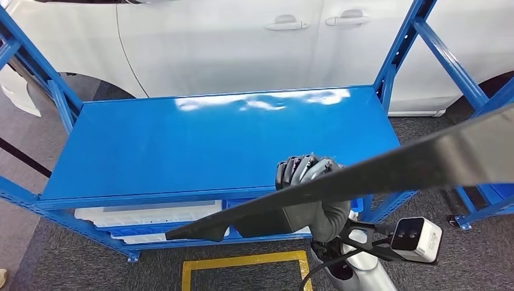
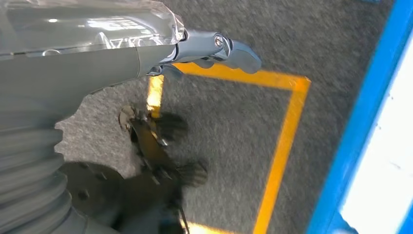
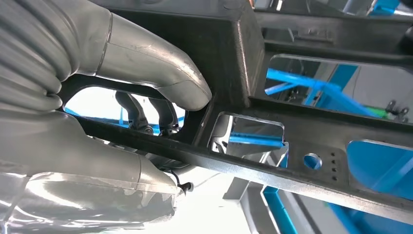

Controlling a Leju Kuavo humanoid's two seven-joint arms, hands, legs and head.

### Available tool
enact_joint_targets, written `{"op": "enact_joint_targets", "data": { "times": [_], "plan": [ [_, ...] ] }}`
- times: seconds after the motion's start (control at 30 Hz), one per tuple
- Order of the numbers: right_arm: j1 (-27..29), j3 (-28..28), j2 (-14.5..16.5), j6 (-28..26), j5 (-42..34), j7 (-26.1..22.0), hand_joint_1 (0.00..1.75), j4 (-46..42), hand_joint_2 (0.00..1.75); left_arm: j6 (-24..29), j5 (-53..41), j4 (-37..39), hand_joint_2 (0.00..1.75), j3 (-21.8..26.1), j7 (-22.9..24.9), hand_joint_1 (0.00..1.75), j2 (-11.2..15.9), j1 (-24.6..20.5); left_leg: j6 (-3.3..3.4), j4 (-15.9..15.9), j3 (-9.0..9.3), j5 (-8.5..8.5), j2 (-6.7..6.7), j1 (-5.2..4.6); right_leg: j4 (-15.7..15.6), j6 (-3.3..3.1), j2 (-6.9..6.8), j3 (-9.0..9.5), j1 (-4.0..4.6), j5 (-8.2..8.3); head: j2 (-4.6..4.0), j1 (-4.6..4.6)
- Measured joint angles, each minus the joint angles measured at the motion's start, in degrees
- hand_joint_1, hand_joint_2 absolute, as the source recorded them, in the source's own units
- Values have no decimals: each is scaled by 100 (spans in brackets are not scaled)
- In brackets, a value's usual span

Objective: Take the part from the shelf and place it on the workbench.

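Note:
The part (image 1: 412, 160) is a long, flat black frame piece with cut-out windows. It slants in the air from low at the shelf's front edge up past the right post. My right hand (image 1: 306, 173) grips it near its middle, fingers curled over the top edge. In the right wrist view the thumb and fingers of my right hand (image 3: 146, 73) close around a bar of the part (image 3: 292, 122). My left hand (image 2: 214, 46) hangs over the floor, its thumb stretched out and nothing in it.
The blue shelf (image 1: 182, 139) stands in front of me with a bare top board and blue posts at its corners. White bins (image 1: 145, 213) sit on the lower level. A white car (image 1: 212, 42) is behind the shelf. A yellow tape square (image 1: 242, 262) marks the grey carpet.

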Motion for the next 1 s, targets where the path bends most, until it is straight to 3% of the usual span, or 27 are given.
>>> {"op": "enact_joint_targets", "data": {
  "times": [0.03,0.1,0.13,0.2,0.27,0.3,0.33,0.4,0.47,0.5,0.53,0.6,0.63,0.7,0.77,0.8,0.83,0.87,0.93,1.0],
  "plan": [
    [2,1,-3,-21,17,-9,175,-22,175,1,-2,0,175,-1,-2,0,3,-2,27,-136,61,-27,1,-22,-18,37,-5,-2,-10,49,0,-1],
    [29,1,-23,-72,63,-48,175,-47,175,12,-10,0,175,-2,17,0,-7,10,82,-213,15,91,13,-32,-59,111,-6,-4,-34,123,0,-1],
    [58,1,-47,-85,87,-73,175,-66,175,25,-14,0,175,-2,47,0,-14,15,117,-253,-19,170,25,-19,-24,143,0,-32,-35,50,0,-1],
    [135,-13,-123,-46,137,-113,175,-123,175,57,-15,0,175,-2,135,0,-30,25,176,-312,-135,348,50,11,359,192,13,-159,-44,-427,0,1],
    [214,-62,-197,81,152,-127,175,-166,175,100,-6,0,175,0,242,0,-32,40,197,-302,-308,483,59,7,1062,236,14,-311,-60,-964,0,1],
    [250,-105,-232,162,137,-127,175,-172,175,126,1,0,175,4,299,0,-33,48,190,-284,-405,544,65,7,1342,257,13,-330,-69,-1051,0,1],
    [282,-163,-266,251,112,-127,175,-174,175,151,14,0,175,14,352,0,-35,55,179,-256,-507,600,71,11,1471,277,13,-274,-82,-1005,0,0],
    [319,-302,-319,420,70,-127,175,-174,175,187,44,0,175,42,433,0,-43,68,136,-156,-719,688,76,28,1133,309,10,133,-115,-724,0,0],
    [330,-431,-336,567,61,-128,175,-179,175,219,76,0,175,72,473,0,-50,78,78,-22,-898,743,72,28,404,296,19,686,-121,-714,0,-3],
    [336,-487,-336,645,68,-129,175,-183,175,238,93,0,175,85,482,0,-51,80,46,30,-946,769,69,23,153,263,29,845,-114,-783,0,-5],
    [343,-536,-333,736,82,-129,175,-187,175,255,108,0,175,100,492,0,-54,82,12,55,-976,804,67,17,27,215,40,906,-97,-845,0,-9],
    [349,-604,-309,908,135,-129,175,-191,175,286,137,0,175,134,505,0,-57,99,-67,61,-1004,868,61,33,7,102,39,839,-85,-781,0,-12],
    [340,-617,-286,957,162,-128,175,-191,175,295,146,0,175,154,510,0,-60,111,-101,101,-1044,807,57,46,9,49,30,787,-85,-721,0,-14],
    [272,-612,-244,939,153,-128,175,-184,175,304,160,0,175,184,510,0,-71,127,-157,467,-1197,365,53,68,-4,-30,10,638,-97,-577,0,-14],
    [145,-594,-233,838,32,-127,175,-158,175,283,160,0,175,205,504,0,-84,123,-194,1182,-1386,-192,53,70,1,-54,9,449,-85,-428,0,-14],
    [85,-582,-236,785,-37,-127,175,-142,175,262,158,0,175,213,498,0,-86,120,-203,1500,-1425,-317,54,71,5,-54,7,352,-75,-354,0,-14],
    [38,-568,-238,737,-90,-127,175,-130,175,238,156,0,175,220,491,0,-87,118,-203,1680,-1383,-300,53,70,9,-49,5,254,-66,-280,0,-14],
    [4,-546,-241,691,-121,-127,175,-124,175,216,154,0,175,225,483,0,-86,117,-190,1663,-1242,-169,53,69,12,-42,1,162,-58,-209,0,-14],
    [-54,-480,-247,612,-135,-127,175,-124,175,181,145,-1,175,229,467,0,-82,109,-122,1066,-670,91,50,57,17,-20,-4,17,-49,-79,0,-14],
    [-125,-392,-249,529,-131,-124,175,-132,175,150,133,-2,175,231,450,0,-72,88,-40,208,-51,15,49,18,11,31,-9,-48,-44,37,0,-14]
  ]
}}
